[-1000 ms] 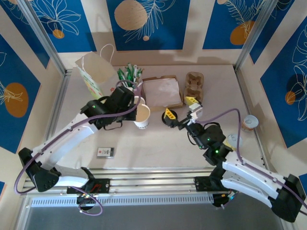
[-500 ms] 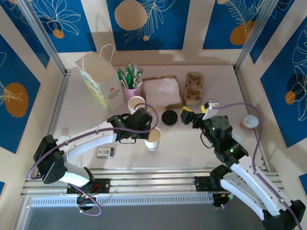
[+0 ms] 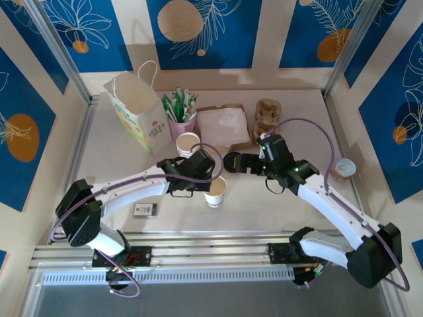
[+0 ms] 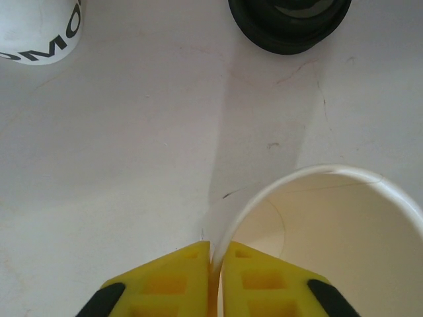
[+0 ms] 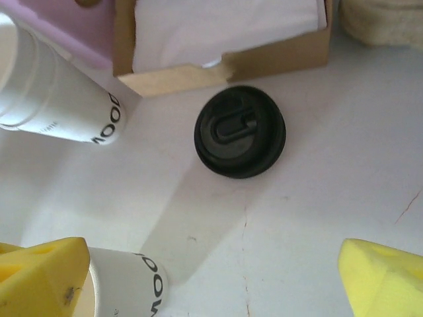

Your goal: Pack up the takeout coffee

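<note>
Fingers of the left gripper [image 3: 209, 179] held the lidless cream-white paper cup [image 3: 216, 192] upright on the pale table [image 3: 297, 115], near the round black plastic lid [image 3: 231, 162]. Left wrist: yellow fingers [image 4: 168, 281] pinched its rim [image 4: 277, 191]. Right wrist: the right gripper [image 5: 213, 256] had its fingers [image 5: 39, 274] spread wide, with the lid [image 5: 239, 131] ahead.

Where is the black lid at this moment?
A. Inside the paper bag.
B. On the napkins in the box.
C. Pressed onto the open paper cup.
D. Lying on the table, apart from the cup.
D: the black lid lies flat on the table, apart from the lidless paper cup whose rim the left pincer pinches.
</note>
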You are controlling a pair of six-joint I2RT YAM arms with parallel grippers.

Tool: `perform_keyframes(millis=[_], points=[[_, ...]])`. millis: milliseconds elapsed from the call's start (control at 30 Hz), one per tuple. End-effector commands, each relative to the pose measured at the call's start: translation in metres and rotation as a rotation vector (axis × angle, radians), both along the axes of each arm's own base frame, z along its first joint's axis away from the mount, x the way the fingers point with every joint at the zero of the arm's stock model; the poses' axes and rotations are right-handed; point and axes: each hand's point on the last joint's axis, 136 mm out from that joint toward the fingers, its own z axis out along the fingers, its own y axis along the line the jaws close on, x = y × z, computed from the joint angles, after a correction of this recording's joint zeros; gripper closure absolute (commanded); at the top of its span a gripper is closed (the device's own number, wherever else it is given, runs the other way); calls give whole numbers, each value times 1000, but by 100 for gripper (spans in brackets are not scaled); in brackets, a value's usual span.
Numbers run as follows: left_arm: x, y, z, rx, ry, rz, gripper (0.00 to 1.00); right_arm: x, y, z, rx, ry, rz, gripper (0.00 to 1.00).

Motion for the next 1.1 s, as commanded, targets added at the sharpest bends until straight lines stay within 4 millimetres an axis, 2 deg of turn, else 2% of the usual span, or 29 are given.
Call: perform_keyframes(millis=[0, 133, 200, 267, 400, 500, 633, 667, 800, 900, 1000, 1067], points=[[-2, -2, -3, -2, 3, -5, 86, -3, 12, 3, 14, 46, 45, 4], [-2, -1, -2, 3, -5, -8, 81, 4, 18, -5, -17, 66, 61, 4], [0, 3, 6, 17, -24, -5, 78, 7, 21, -9, -38, 82, 68, 5], [5, 10, 24, 31, -74, 2, 70, 11, 25, -14, -66, 91, 79, 6], [15, 31, 82, 58, -219, -2, 42, 24, 34, -27, -150, 111, 99, 6], [19, 51, 122, 64, -320, -11, 29, 34, 40, -40, -209, 136, 109, 6], [23, 84, 159, 97, -449, -23, 4, 48, 42, -60, -313, 168, 113, 6], [23, 92, 165, 113, -475, -24, 0, 51, 44, -64, -326, 176, 115, 6], [26, 127, 180, 240, -575, -36, 0, 64, 46, -81, -389, 197, 116, 6], [29, 154, 183, 376, -653, -9, 0, 71, 48, -89, -432, 211, 121, 7], [29, 173, 178, 450, -707, 34, 0, 75, 50, -92, -446, 211, 123, 7], [27, 179, 170, 445, -726, 51, 0, 76, 48, -93, -459, 207, 115, 8]])
